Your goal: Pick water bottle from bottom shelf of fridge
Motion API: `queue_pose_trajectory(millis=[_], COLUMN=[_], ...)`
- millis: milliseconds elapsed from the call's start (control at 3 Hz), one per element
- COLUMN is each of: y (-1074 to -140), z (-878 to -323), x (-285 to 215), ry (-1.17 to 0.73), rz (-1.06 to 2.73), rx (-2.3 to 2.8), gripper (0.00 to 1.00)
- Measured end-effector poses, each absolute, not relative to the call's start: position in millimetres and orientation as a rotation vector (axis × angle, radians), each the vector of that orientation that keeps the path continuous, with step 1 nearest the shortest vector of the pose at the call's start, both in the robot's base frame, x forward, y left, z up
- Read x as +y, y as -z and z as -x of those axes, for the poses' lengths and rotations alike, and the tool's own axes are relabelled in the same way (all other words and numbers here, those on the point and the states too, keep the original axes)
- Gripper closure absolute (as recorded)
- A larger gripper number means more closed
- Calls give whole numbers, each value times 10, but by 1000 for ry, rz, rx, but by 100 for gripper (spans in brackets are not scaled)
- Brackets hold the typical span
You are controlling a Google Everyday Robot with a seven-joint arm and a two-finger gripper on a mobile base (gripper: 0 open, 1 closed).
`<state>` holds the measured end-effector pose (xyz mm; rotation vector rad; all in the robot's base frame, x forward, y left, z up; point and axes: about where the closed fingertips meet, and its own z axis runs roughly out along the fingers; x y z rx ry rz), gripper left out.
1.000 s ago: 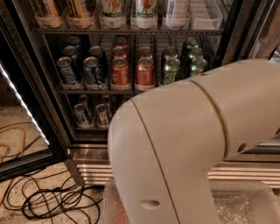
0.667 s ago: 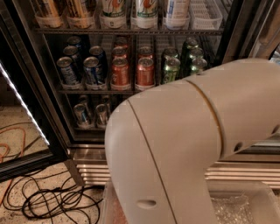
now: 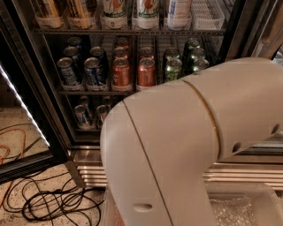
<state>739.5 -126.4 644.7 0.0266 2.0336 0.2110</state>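
Note:
The fridge (image 3: pixel 53 132) stands open in front of me, dark inside with wire racks. My white arm (image 3: pixel 185 145) fills the middle and right of the view and covers most of the bottom shelf (image 3: pixel 88 129). On the part of that shelf that shows, at the left, stand silver-blue cans (image 3: pixel 82 115). The water bottle is hidden or out of view. The gripper is out of view too, somewhere beyond the arm.
The rack above holds blue cans (image 3: pixel 70 70), orange cans (image 3: pixel 120 73) and green cans (image 3: pixel 173 68). Tall bottles (image 3: pixel 146 13) line the top rack. Black cables (image 3: pixel 48 205) and an orange cord (image 3: pixel 9 148) lie on the speckled floor at left. A lit door edge (image 3: pixel 24 112) angles down the left.
The arm has shifted a little to the left in the view. Everything in the fridge stands as before.

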Motion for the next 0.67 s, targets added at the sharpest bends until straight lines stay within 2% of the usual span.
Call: queue_pose_trajectory(millis=[667], y=[-6585], z=[-7033], x=[-1340], ry=[-152], rz=[-83], rx=[2042], gripper=[100])
